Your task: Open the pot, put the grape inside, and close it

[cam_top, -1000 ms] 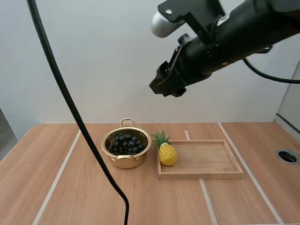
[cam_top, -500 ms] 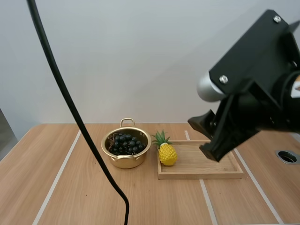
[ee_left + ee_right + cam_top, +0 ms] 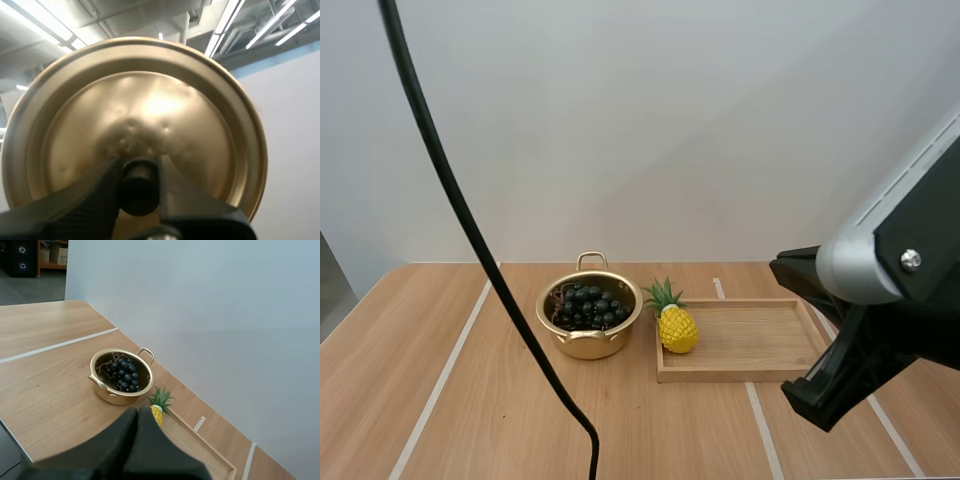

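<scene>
My left claw (image 3: 138, 171) is shut tight on the little black knob (image 3: 139, 192) of the lid (image 3: 150, 110). One finger sits on each side of the knob, and they squeeze it between them. Just past the fingers is the lid itself. It is round, gold and shiny, with small dents near the middle. The lid is not on the pot; my left claw has it.

My right claw (image 3: 137, 415) holds nothing. Its two black fingers lie flat together like one dark wedge. Right past its tip, down on the table (image 3: 40, 385), is a small pineapple (image 3: 158, 409), yellow with green leaves. The pineapple sits at one end of a wooden tray (image 3: 212, 452), the end nearest the pot. A bit farther out from the tip, just beside the pineapple, stands the pot (image 3: 107, 392). It is gold, it has a handle on two sides, and its top is open. The grapes (image 3: 124, 376) are inside it, a dark bunch that nearly fills it.

From high up I see my right arm (image 3: 895, 290), big and close. It covers just a corner of the end of the tray that is away from the pineapple. The pot and the pineapple sit well off to the side of that arm.
</scene>
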